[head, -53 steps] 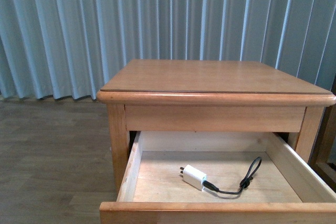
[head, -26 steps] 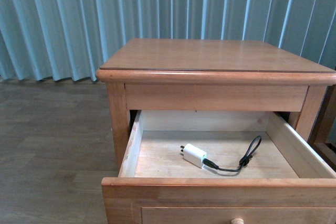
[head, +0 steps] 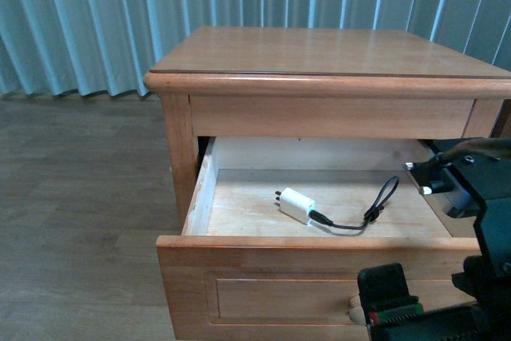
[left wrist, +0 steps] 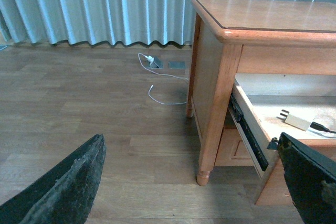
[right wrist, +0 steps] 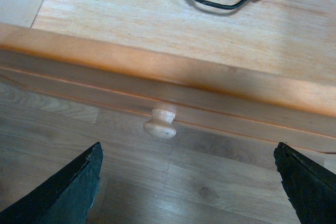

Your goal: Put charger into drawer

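Observation:
The upper drawer (head: 319, 243) of the honey-coloured nightstand stands pulled out. The white charger (head: 297, 204) lies on its pale wood floor, and its black cable (head: 382, 200) curls off to the right. My right gripper (right wrist: 188, 150) is open and empty, just in front of the drawer front (right wrist: 184, 72) and near the round knob (right wrist: 160, 123). The charger's cable (right wrist: 210, 1) shows beyond that front edge. My left gripper (left wrist: 190, 140) is open and empty, held up in front of the nightstand's left side. From there I see the drawer's side (left wrist: 251, 132) and the charger (left wrist: 296, 120).
My right arm (head: 479, 213) fills the lower right of the front view, beside the drawer's right side. The nightstand top (head: 319, 49) is bare. A white cable (left wrist: 157, 80) lies on the wooden floor by the curtain (left wrist: 105, 3). The lower drawer (left wrist: 231, 148) is shut.
The front view has shifted, so the drawer front and knob now show. My right arm has come into view at the lower right. The charger lies where it was in the drawer.

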`<state>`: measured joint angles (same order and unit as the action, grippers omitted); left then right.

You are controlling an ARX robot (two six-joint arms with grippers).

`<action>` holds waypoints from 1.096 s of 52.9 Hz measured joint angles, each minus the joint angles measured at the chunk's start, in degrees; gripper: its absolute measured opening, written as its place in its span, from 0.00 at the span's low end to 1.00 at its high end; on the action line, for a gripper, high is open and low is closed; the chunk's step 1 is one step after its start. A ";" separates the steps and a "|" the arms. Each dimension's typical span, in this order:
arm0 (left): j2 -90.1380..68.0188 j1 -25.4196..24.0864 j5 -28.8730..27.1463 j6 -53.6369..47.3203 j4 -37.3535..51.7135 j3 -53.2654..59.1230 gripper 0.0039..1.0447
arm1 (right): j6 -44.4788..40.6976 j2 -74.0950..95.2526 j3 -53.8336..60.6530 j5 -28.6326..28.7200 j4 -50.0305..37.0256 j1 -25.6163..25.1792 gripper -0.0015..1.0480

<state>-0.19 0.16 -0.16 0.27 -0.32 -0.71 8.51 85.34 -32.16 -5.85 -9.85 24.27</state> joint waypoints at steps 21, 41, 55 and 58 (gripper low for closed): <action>0.00 0.00 0.02 0.00 -0.02 0.00 0.95 | -0.17 11.67 -7.45 -5.31 -7.61 -1.44 0.92; 0.00 0.00 0.02 0.00 0.00 0.00 0.95 | -5.68 24.55 -16.76 -8.63 -19.54 -1.99 0.92; 0.00 0.00 0.00 0.00 -0.02 0.00 0.95 | -5.18 30.77 -23.58 -9.60 -20.85 -2.69 0.92; 0.00 0.00 0.02 0.00 0.00 0.00 0.95 | -4.92 32.20 -25.29 -9.73 -20.96 -2.84 0.92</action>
<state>-0.19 0.16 -0.14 0.27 -0.32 -0.71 3.60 117.54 -57.45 -15.57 -30.81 21.43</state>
